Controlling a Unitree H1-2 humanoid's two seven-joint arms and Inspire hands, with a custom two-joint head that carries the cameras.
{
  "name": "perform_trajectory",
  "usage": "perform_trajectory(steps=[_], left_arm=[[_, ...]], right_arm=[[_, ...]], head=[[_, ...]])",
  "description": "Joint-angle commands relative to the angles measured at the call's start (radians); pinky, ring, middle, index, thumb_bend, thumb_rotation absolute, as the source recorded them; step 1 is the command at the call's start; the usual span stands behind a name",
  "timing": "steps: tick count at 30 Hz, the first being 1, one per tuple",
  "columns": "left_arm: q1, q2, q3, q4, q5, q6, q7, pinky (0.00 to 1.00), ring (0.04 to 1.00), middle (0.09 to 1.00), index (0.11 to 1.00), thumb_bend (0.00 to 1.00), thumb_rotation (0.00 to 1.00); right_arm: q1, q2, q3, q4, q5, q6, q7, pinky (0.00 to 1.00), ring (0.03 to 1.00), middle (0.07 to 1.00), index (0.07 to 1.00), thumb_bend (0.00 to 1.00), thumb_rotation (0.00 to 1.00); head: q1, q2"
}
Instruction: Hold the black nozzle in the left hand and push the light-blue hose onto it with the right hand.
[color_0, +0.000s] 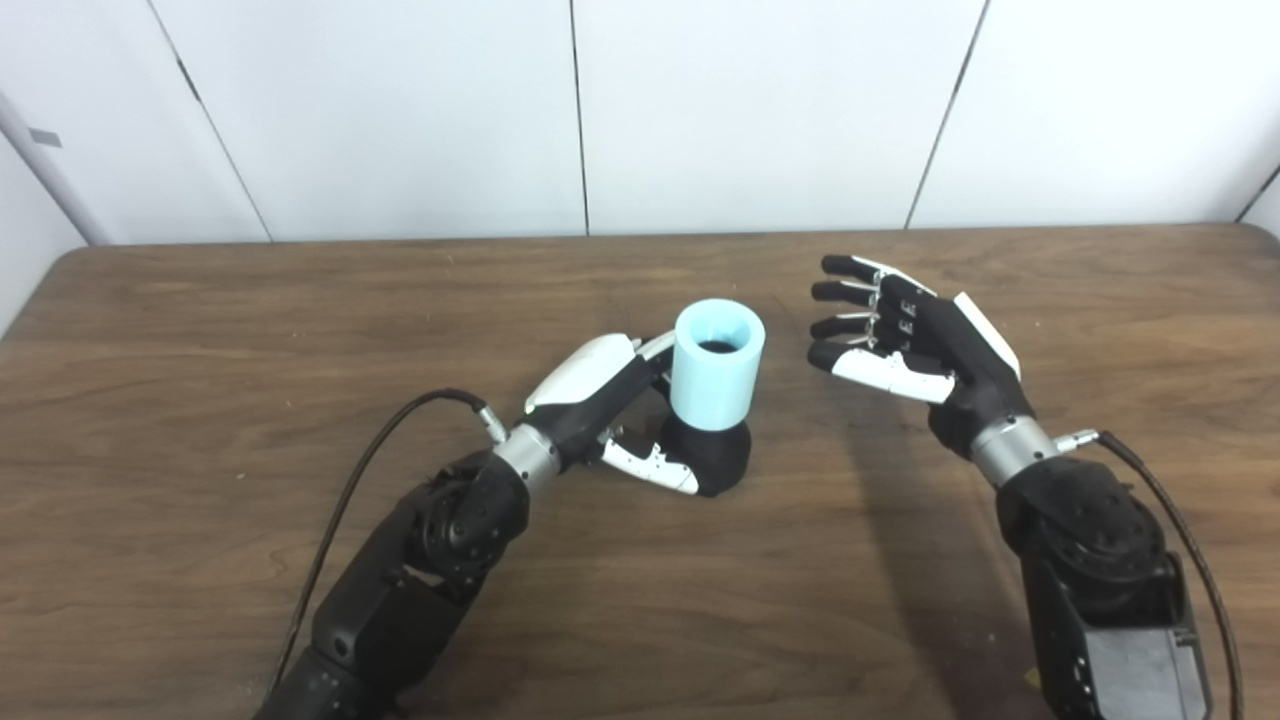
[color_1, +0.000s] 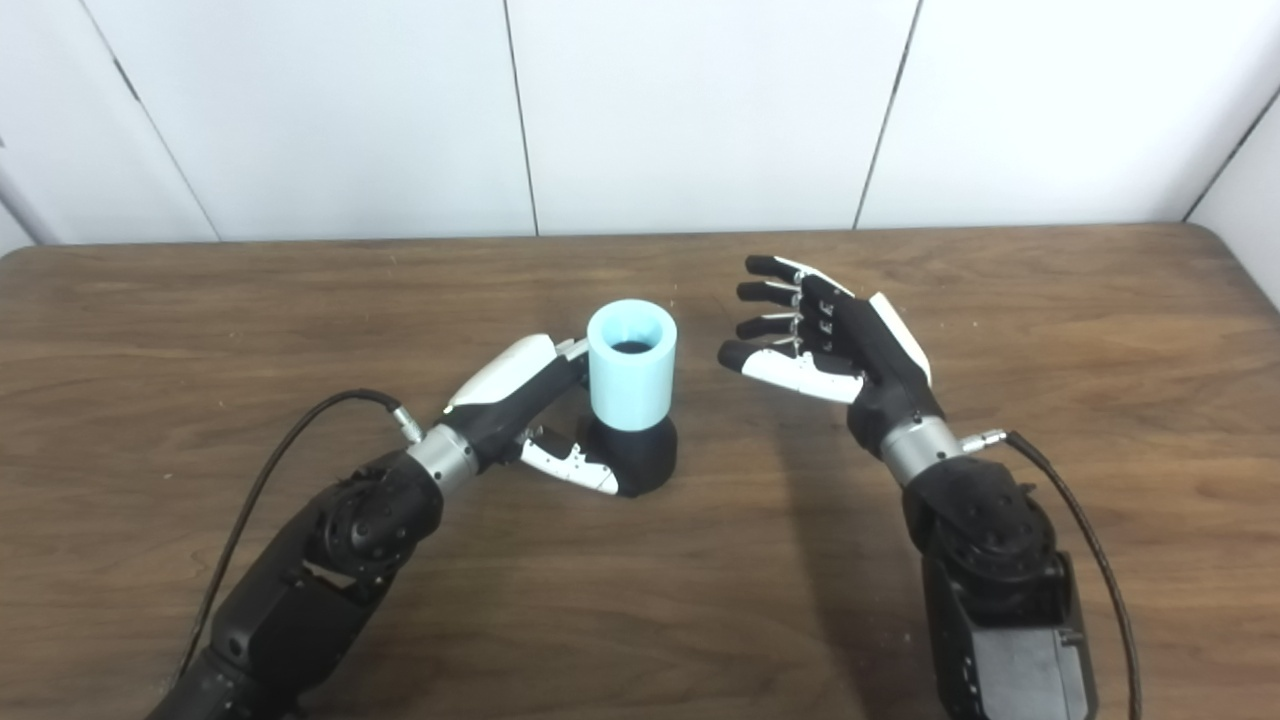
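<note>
The brown table (color_0: 200, 330) lies bare all around the work. Mid-table, the left hand (color_0: 600, 400) is open around the black nozzle (color_0: 715, 455), which stands upright. The light-blue hose (color_0: 718, 365) sits on it. The right hand (color_0: 915, 345) hovers beside the hose, fingers spread, holding nothing.
</note>
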Motion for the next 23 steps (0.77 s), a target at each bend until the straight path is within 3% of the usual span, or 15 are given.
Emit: perform_trajectory(steps=[1, 4, 8, 11, 19, 23], left_arm=[[0.034, 0.044, 0.007, 0.009, 0.030, 0.078, -0.040, 1.00, 0.977, 0.976, 0.980, 0.99, 0.31], [0.046, 0.048, 0.038, -0.012, 0.007, 0.055, -0.022, 0.96, 0.927, 0.920, 0.926, 0.88, 0.28], [0.075, 0.029, 0.093, 0.006, -0.068, 0.013, 0.009, 0.69, 0.774, 0.841, 0.873, 0.70, 0.24], [0.097, 0.013, 0.133, -0.017, -0.109, 0.039, 0.012, 0.67, 0.761, 0.824, 0.834, 0.64, 0.17], [0.126, -0.043, 0.247, -0.098, -0.204, 0.099, 0.059, 0.69, 0.776, 0.804, 0.797, 0.79, 0.14], [0.137, -0.061, 0.295, -0.116, -0.258, 0.078, 0.076, 0.69, 0.786, 0.807, 0.801, 0.77, 0.09]], right_arm=[[-0.024, -0.002, -0.005, -0.035, 0.020, -0.055, -0.015, 0.55, 0.676, 0.796, 0.827, 0.73, 0.30], [-0.024, 0.004, -0.014, -0.045, 0.036, -0.052, -0.023, 0.55, 0.677, 0.797, 0.827, 0.73, 0.30], [-0.013, 0.026, -0.023, -0.037, 0.051, -0.070, -0.051, 0.56, 0.672, 0.796, 0.825, 0.72, 0.29], [-0.006, 0.046, -0.033, -0.021, 0.061, -0.087, -0.076, 0.55, 0.669, 0.796, 0.825, 0.71, 0.28], [-0.003, 0.093, -0.062, -0.005, 0.108, -0.090, -0.123, 0.54, 0.669, 0.790, 0.823, 0.71, 0.25], [0.001, 0.099, -0.064, -0.006, 0.112, -0.097, -0.137, 0.53, 0.668, 0.789, 0.822, 0.70, 0.23]], head=[[0.001, -0.005], [-0.002, -0.015], [0.008, -0.015], [0.016, -0.016], [0.010, -0.017], [0.007, -0.016]])
